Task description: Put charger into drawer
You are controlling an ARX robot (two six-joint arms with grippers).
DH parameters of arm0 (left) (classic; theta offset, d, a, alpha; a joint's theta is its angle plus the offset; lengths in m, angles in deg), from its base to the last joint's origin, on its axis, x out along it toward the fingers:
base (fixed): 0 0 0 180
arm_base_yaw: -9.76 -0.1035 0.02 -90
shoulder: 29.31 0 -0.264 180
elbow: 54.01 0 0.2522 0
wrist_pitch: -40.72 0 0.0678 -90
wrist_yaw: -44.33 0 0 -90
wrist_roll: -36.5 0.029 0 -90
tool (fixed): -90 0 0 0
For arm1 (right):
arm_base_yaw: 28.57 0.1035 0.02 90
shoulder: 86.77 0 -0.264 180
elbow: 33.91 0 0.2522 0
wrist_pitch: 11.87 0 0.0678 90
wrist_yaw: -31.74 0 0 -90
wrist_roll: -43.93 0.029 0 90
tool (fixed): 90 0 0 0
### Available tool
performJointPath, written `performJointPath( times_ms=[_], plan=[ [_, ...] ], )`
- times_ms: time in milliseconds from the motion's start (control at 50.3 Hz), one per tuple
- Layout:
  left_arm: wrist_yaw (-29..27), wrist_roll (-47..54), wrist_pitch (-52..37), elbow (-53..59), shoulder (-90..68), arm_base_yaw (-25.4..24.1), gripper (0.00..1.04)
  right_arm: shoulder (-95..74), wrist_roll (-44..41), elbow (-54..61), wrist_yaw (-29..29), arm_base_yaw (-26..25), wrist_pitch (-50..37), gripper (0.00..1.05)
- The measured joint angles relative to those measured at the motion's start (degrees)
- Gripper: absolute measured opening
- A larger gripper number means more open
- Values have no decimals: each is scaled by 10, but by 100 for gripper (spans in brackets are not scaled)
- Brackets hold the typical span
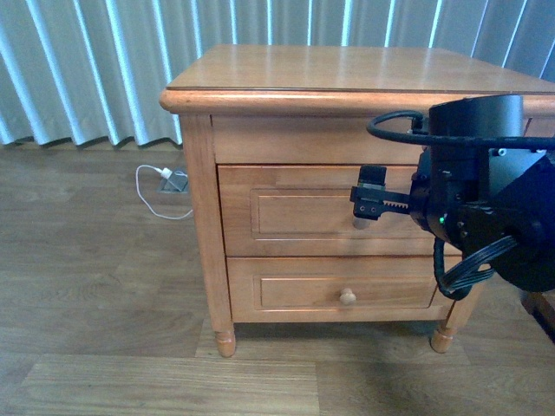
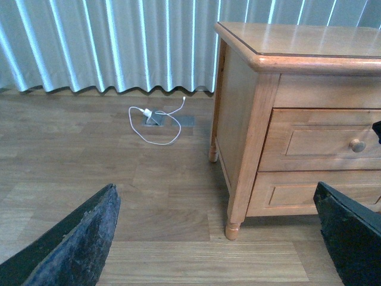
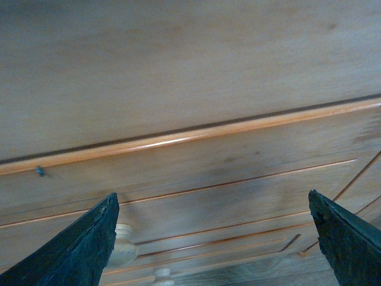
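1. Right arm (image 1: 486,199), black and bulky, close to the front camera; reaches level toward the nightstand (image 1: 347,69) front, cable looped over the wrist.
2. Right pincer (image 1: 364,204) just before the upper drawer (image 1: 321,212), at knob height, covering the knob in the front view. Touching or not: cannot tell.
3. In the right wrist view, fingers (image 3: 77,250) spread wide, nothing between them; drawer panel fills the gap, round knob (image 3: 122,247) near one finger.
4. Drawer: wide, light-brown wood, recessed panel front, single round wooden knob (image 2: 357,145). Uppermost of two, under the nightstand top. Fully shut, flush with the frame.
5. Lower drawer (image 1: 338,290) alike, also shut, own knob (image 1: 347,296) in plain sight.
6. Charger with black cable: whereabouts cannot be told from these views.
7. White charger with white cable (image 2: 149,113) on the wood floor (image 1: 104,286) beside a floor socket plate, left of the nightstand, near the pale curtain (image 1: 87,69). Well apart from both arms.
8. Left pincer (image 2: 214,238) seen only from its own wrist camera: held above the floor, angled toward the nightstand's left front corner, fingers (image 2: 77,238) spread wide, holding nothing.
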Motion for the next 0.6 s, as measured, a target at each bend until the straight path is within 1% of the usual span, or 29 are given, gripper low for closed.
performJointPath(
  times_ms=[139, 238, 378, 596],
  plan=[
    [0, 0, 0, 0, 0, 0, 99, 67, 0, 56, 35, -6, 21, 96],
    [0, 0, 0, 0, 0, 0, 99, 121, 6, 101, 66, -13, 66, 96],
    [0, 0, 0, 0, 0, 0, 99, 202, 6, 171, 102, -23, 104, 96],
    [0, 0, 0, 0, 0, 0, 99, 404, -2, 285, 135, -56, 188, 96]
  ],
)
